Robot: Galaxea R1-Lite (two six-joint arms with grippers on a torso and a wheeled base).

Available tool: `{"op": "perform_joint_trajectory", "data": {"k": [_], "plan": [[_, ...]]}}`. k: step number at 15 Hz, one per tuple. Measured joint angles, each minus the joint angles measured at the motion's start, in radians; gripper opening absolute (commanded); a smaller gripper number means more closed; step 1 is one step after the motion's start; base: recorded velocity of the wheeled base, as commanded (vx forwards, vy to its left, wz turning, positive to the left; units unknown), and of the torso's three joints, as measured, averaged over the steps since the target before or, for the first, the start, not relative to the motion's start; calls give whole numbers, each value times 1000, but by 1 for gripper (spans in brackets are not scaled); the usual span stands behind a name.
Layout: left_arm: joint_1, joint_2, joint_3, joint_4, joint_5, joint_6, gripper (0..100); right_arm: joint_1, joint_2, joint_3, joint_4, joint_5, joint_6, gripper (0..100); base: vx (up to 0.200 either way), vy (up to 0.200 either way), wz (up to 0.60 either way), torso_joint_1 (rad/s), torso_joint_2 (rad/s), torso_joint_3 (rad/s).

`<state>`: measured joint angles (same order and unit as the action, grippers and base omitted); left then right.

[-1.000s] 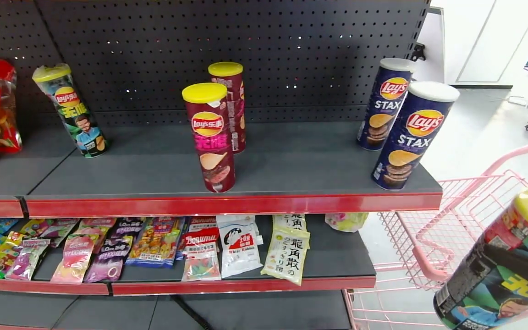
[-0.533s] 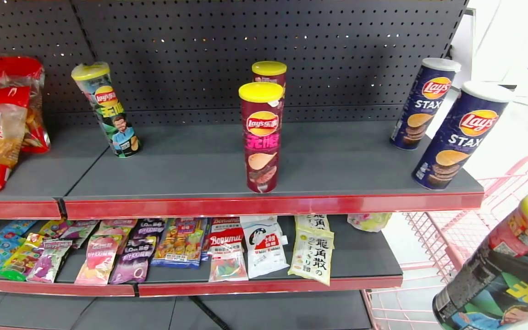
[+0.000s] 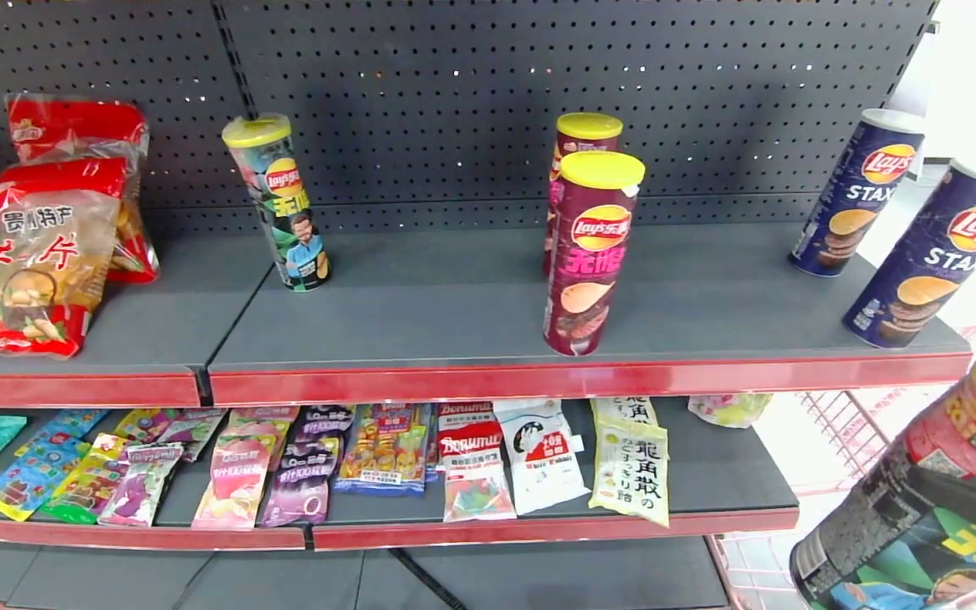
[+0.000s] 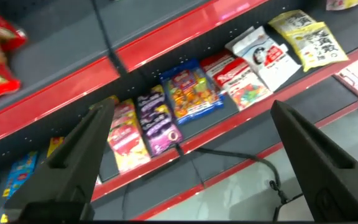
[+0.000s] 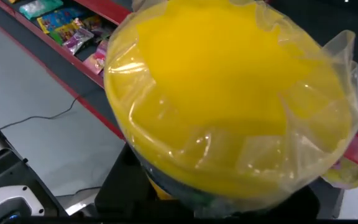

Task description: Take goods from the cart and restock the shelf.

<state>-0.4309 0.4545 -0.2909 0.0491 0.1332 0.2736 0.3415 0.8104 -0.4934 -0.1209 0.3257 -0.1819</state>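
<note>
Chip can [image 3: 895, 517] clamped mid-body by right gripper [image 3: 973, 501]; left gripper [image 4: 191, 109] spread wide, empty.
Judged light, stiff, dentable, film-slick; the wall is best gripped, never the lid [image 5: 229, 93].

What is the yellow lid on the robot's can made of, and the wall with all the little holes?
The yellow lid looks like smooth plastic, under crinkly clear film that catches the light. The can itself seems glossy printed cardboard, though I can't be sure. The back wall is probably dark matte painted metal, punched with even rows of holes.
</note>
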Motion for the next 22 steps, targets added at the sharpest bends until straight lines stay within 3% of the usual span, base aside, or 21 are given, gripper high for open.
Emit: {"op": "perform_joint_trajectory", "data": {"k": [9, 22], "plan": [[0, -14, -2, 0, 3, 20, 100, 0, -2, 6, 0, -1, -1, 0, 0, 200, 0, 2, 1, 3], [0, -37, 0, 3, 5, 22, 100, 0, -6, 10, 1, 0, -6, 0, 0, 185, 0, 1, 3, 2]]}}
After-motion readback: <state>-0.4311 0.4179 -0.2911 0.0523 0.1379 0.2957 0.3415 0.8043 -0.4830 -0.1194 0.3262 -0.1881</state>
